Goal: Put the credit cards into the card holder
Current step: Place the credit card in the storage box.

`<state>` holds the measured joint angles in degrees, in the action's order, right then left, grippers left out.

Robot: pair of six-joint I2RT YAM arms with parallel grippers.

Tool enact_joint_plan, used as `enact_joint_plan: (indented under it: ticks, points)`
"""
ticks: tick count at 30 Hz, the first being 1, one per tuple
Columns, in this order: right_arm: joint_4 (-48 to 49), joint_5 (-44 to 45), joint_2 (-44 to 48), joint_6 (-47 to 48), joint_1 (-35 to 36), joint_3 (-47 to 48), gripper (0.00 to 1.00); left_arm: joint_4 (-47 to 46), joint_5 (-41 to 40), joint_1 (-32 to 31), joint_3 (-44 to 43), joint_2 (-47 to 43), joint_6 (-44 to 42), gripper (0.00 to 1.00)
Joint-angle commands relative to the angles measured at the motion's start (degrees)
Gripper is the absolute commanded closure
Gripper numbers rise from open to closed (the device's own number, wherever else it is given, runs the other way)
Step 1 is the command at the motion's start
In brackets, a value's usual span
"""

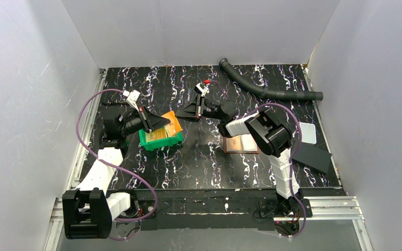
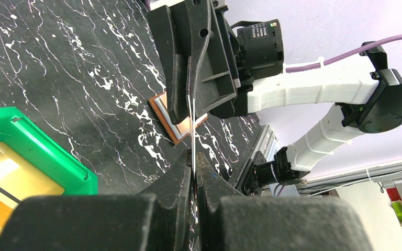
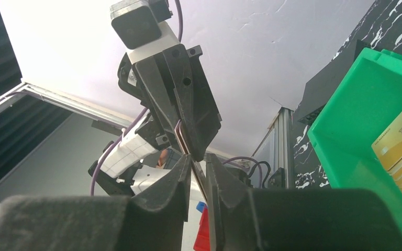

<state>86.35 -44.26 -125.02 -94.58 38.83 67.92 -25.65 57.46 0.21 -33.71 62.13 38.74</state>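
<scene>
Top external view: the left gripper (image 1: 165, 121) is squeezed shut on one orange card (image 1: 174, 123) and holds it roughly flat. Just under this gripper sits the green bin (image 1: 147, 141). More credit cards (image 2: 8, 180) lie flat inside it (tan ones and orange ones).

The right gripper (image 1: 183, 115) points straight at the left one, tip to tip. Its jaws are a little bit apart, and the far edge of the orange card sits between them. In the right wrist view, the card goes down into the gap between the two black fingers (image 3: 180, 180). I cannot tell if they press on it.

The card holder (image 1: 241, 144) lies open and flat on the table (image 1: 199, 167). It is behind the right gripper and lower down, next to that arm. It is well apart from the held card.
</scene>
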Motion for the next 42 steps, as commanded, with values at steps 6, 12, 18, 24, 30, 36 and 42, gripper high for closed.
enact_joint_plan:
  ticks: [6, 12, 18, 24, 30, 36, 42]
  points:
    - [14.12, 0.55, -0.93, 0.94, 0.76, 4.32, 0.79, -3.34, 3.27, -0.3, -0.13, -1.11, 1.27, 1.0]
    - [13.7, -0.65, -1.29, 1.9, 1.24, 4.59, 0.82, -4.05, 3.36, -0.3, 0.1, -1.32, 1.82, 1.0]
    - [15.96, -3.9, -1.79, 2.26, 2.08, 5.26, 0.74, -4.71, 3.62, -0.3, -0.11, -1.03, 2.49, 1.0]
    - [15.91, -6.1, -0.77, 3.33, 2.75, 5.63, 0.65, -4.74, 3.54, -0.3, -0.45, 0.59, 3.3, 1.0]
    - [15.93, -7.49, -0.75, 3.18, 3.53, 6.48, 0.71, -4.77, 3.61, -0.3, -1.25, 1.58, 3.78, 1.0]
    - [15.65, -7.69, -0.23, 4.27, 4.15, 5.55, 0.68, -4.84, 3.17, -0.3, -1.53, 1.73, 4.65, 1.0]
    - [15.4, -7.43, 0.55, 5.48, 4.32, 3.72, 0.74, -5.08, 1.1, 1.31, -1.53, 0.79, 6.29, 1.0]
